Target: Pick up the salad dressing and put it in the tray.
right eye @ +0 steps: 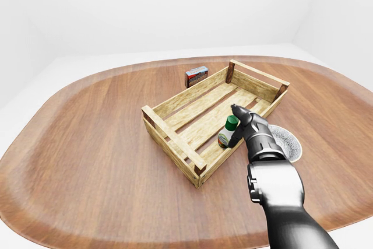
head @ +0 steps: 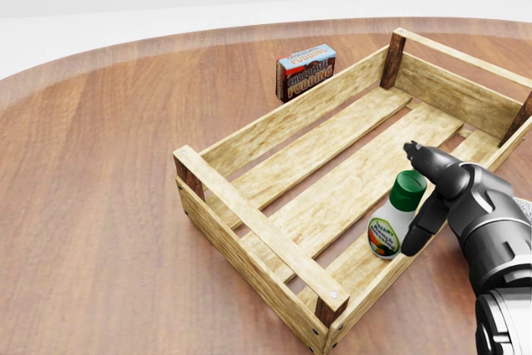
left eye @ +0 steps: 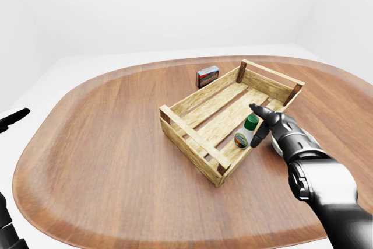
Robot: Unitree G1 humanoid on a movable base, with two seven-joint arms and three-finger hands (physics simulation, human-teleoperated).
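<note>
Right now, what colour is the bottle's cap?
Green; the cap shows best in the head view.

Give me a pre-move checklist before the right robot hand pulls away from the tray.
1. Salad dressing inside the tray: ok, it stands on the slats by the right wall.
2. Bottle upright: ok, green cap on top.
3. Right robot hand fingers open: ok, spread apart beside the cap.
4. Fingers fully clear of the bottle: cannot tell, one finger lies close to its side.
5. Chocolate pudding box out of the way: ok, outside the tray.
6. Left robot hand clear: ok, far left in the left-eye view.
</note>
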